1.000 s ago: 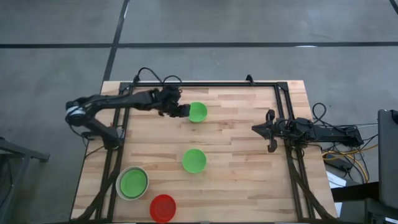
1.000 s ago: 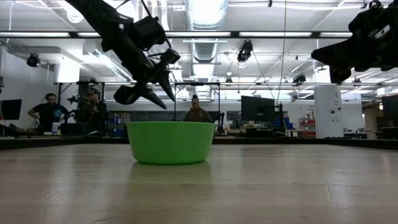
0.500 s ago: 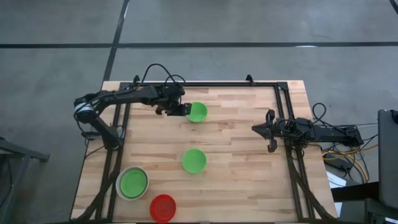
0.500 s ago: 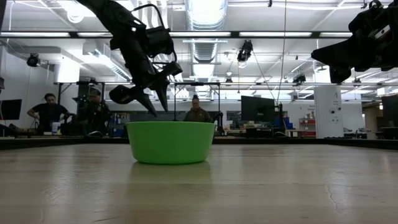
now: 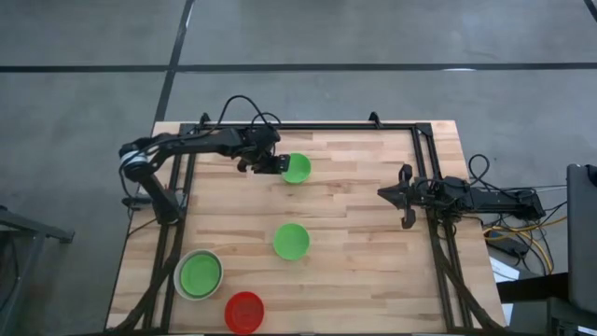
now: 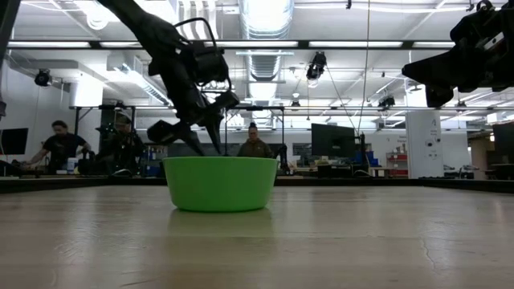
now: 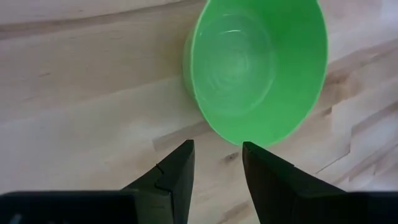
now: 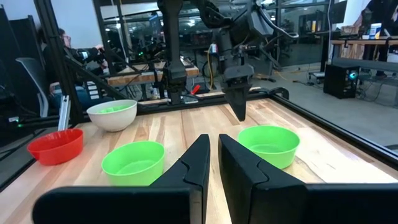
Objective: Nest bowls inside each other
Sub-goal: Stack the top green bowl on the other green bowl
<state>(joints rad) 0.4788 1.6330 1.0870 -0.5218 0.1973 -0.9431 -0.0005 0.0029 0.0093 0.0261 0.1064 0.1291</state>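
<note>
1. The left gripper [image 5: 271, 164] is poised just beside the rim of the far green bowl [image 5: 297, 168], its fingers parted with a gap between them and nothing held.
2. In the left wrist view the two fingertips [image 7: 179, 163] are seen straddling the line of the near rim of that bowl [image 7: 255, 68]; this alignment is best kept, so that one finger goes inside the wall and the other outside.
3. A straight descent is called for; a sideways nudge is judged likely to slide the light bowl across the table [image 5: 364, 224].
4. The wall is to be pinched only once the fingers are below the rim, and gently, since thin plastic probably flexes.
5. The grey-white bowl [image 5: 199, 274], with a green bowl already seen inside it, sits at the near left corner; it is the likely destination, with the middle green bowl [image 5: 291, 240] and the red bowl [image 5: 244, 311] not yet nested.
6. The right gripper [image 5: 404, 197] is parked at the table's right side, its fingers nearly together and empty.
</note>
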